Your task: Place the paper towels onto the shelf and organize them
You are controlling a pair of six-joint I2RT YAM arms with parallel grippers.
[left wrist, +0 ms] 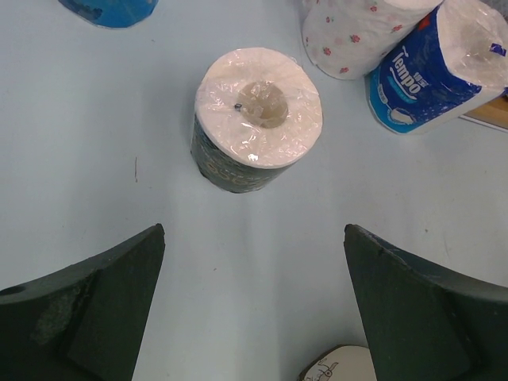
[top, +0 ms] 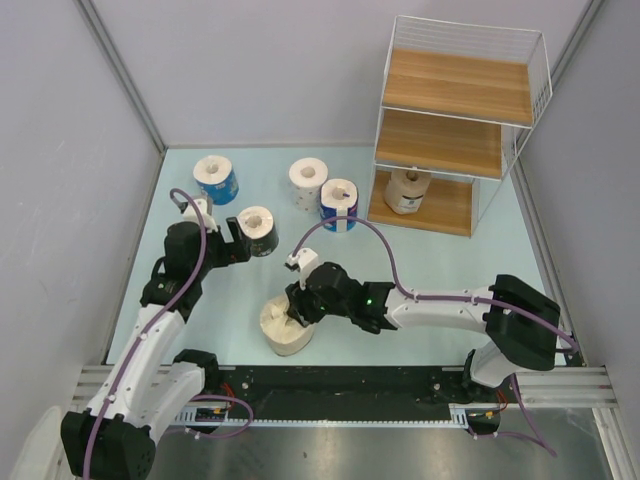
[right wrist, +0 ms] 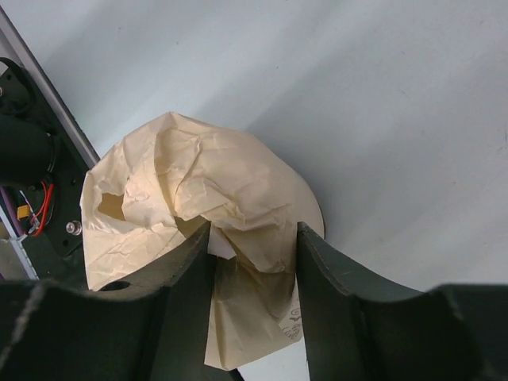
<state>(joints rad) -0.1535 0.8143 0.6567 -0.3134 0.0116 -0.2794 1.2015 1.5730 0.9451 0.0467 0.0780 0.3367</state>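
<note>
The cream paper towel roll [top: 285, 328] [right wrist: 198, 186] stands near the table's front edge. My right gripper [top: 298, 305] [right wrist: 254, 230] is closing on its crumpled wall, one finger in the hollow and the other outside. My left gripper [top: 238, 240] [left wrist: 254, 238] is wide open and holds nothing, just short of the dark-wrapped roll [top: 259, 229] [left wrist: 255, 119]. Farther back stand a blue roll [top: 215, 178], a white red-speckled roll [top: 308, 183] [left wrist: 357, 32] and a second blue roll [top: 338, 204] [left wrist: 436, 67]. The shelf [top: 455, 85] stands at the back right with a tan roll [top: 407, 189] on its bottom board.
Grey walls close the table in on the left, back and right. A black rail [top: 350, 385] with cables runs along the near edge, right in front of the cream roll. The shelf's two upper boards carry nothing.
</note>
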